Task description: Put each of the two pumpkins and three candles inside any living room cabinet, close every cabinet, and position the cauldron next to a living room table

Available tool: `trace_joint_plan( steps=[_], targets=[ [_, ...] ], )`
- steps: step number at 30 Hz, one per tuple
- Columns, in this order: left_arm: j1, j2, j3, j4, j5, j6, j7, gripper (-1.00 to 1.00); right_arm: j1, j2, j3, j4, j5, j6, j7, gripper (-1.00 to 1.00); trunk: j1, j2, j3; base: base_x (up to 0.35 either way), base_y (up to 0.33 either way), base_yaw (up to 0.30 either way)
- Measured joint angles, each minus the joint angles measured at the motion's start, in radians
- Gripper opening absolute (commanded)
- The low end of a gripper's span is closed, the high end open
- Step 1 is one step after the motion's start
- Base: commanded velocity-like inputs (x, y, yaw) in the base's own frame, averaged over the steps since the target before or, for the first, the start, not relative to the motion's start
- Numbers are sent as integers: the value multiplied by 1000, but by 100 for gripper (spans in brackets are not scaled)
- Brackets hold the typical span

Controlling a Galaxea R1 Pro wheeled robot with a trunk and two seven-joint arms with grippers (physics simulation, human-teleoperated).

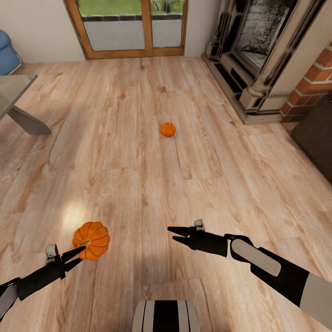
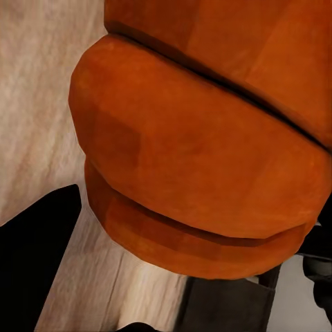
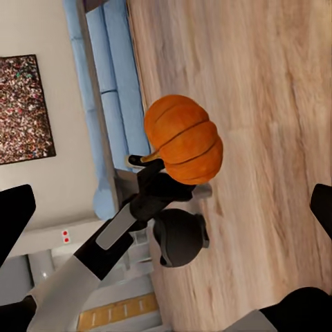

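One bright-orange ribbed pumpkin (image 1: 91, 239) hangs above the wood floor at the lower left, held at its stem side by my left gripper (image 1: 81, 254), which is shut on it. The same pumpkin (image 2: 200, 159) looms close in the left wrist view, and in the right wrist view the pumpkin (image 3: 184, 138) sits at the tip of the left gripper (image 3: 143, 166). A second pumpkin (image 1: 167, 129) rests on the floor farther ahead, near the middle. My right gripper (image 1: 174, 233) hovers open and empty at the lower middle. Candles are out of view, but the cauldron shows in the right wrist view.
A dark fireplace (image 1: 258, 60) with a brick side stands at the back right, and a dark-brown unit (image 1: 318, 133) sits at the right edge. A glass table (image 1: 14, 92) and a blue sofa (image 1: 7, 50) are at the left. Wood-framed glass doors (image 1: 133, 27) are straight ahead.
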Motion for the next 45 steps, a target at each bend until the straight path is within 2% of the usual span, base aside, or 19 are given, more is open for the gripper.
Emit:
trace_joint_plan(
  steps=[22,45],
  targets=[
    [0,0,1,0,0,0,0,-100,0,0,-1,3,5,-2,-3,100,-10,5,120,0,0,0],
    [-1,-2,0,-1,0,3,0,-100,0,2,-1,72,5,-1,5,100,-20,11,246,0,0,0]
  ],
)
